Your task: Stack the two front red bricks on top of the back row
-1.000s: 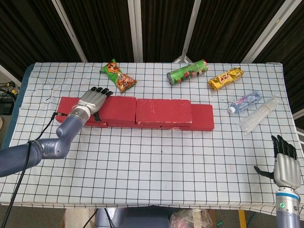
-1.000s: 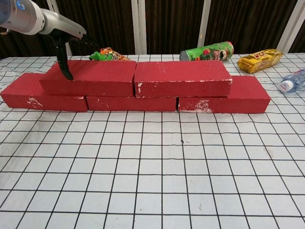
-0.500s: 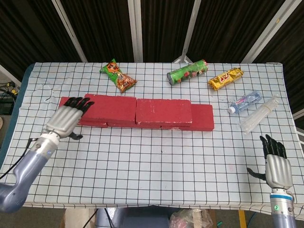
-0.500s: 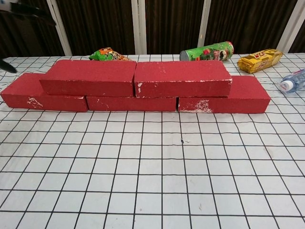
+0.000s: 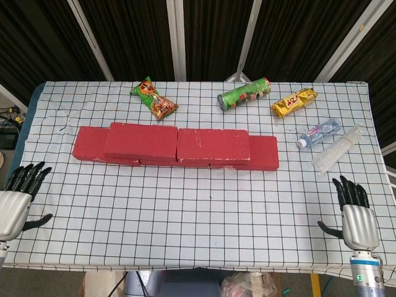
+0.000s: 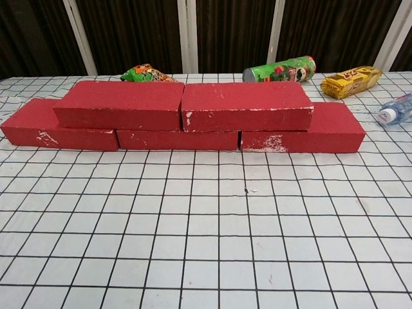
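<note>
From the head view, the red bricks form a low wall across the middle of the checked tablecloth [image 5: 185, 216]. Two upper bricks sit end to end on a bottom row: the left upper brick [image 5: 142, 140] and the right upper brick [image 5: 213, 145] meet at a seam near the wall's centre. The bottom row pokes out at both ends, as the left bottom brick [image 5: 86, 146] and the right bottom brick [image 5: 265, 153]; its middle part is mostly hidden under the top pair. The left hand [image 5: 15, 201] hangs at the table's near left edge, fingers spread and holding nothing, well apart from the bricks. The right hand [image 5: 354, 216] stands at the near right edge, fingers upright and apart, also empty. Behind the wall lie a green-and-red snack bag [image 5: 154, 99], a green chip can [image 5: 244, 93] on its side and a yellow snack packet [image 5: 294, 102]; to the right lie a water bottle [image 5: 318, 133] and a clear plastic bag [image 5: 338, 148].

From the chest view, neither hand shows. The left upper brick [image 6: 119, 105] and right upper brick [image 6: 246, 106] have rough, matte red faces with white chipped spots along edges and corners. Beneath them, three bottom bricks show: left [image 6: 38, 131], middle [image 6: 177, 140] and right [image 6: 322, 132], the right one scuffed white at its near left corner. The upper bricks straddle the joints below.
</note>
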`<state>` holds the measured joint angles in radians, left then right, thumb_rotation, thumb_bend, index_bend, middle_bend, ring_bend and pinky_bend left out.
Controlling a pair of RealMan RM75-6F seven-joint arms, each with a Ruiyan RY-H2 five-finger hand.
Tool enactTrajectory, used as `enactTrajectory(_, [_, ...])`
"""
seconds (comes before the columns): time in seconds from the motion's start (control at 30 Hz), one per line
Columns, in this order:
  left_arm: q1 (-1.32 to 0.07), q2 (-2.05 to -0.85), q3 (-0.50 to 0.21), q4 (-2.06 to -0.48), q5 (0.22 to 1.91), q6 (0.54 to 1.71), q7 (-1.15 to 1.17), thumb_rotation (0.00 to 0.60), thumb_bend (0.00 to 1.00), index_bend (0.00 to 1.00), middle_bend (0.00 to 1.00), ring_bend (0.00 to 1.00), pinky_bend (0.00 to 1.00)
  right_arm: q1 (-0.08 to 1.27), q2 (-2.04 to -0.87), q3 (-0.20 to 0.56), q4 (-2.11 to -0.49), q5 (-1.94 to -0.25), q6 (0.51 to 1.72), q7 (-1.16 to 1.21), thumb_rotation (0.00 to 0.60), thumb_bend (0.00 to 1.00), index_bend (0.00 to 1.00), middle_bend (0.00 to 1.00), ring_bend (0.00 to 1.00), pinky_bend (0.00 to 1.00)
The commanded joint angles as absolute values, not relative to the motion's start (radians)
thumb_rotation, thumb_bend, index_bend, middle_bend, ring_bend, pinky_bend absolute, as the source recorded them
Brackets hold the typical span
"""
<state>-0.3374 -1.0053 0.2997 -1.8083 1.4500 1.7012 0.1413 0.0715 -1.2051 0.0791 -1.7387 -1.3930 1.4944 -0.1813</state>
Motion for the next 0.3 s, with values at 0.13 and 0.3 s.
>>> enactTrajectory(0.13, [-0.242, -1.098, 0.269, -1.672, 1.523, 1.732, 0.079, 0.6, 0.0, 0.09, 0.0, 0.0, 0.0, 0.06, -1.198, 0.077, -1.751, -1.411, 1.515, -0.179, 0.6, 0.13, 0.06, 0.0, 0.0, 0.0])
enactTrajectory(0.3, [-0.208, -1.136, 0.234, -1.61, 1.543, 1.724, 0.046, 0.6, 0.0, 0.09, 0.0, 0.0, 0.0, 0.055, -1.196, 0.076, -1.755, -1.418, 1.52, -0.182, 0.6, 0.13, 0.06, 0.0, 0.0, 0.0])
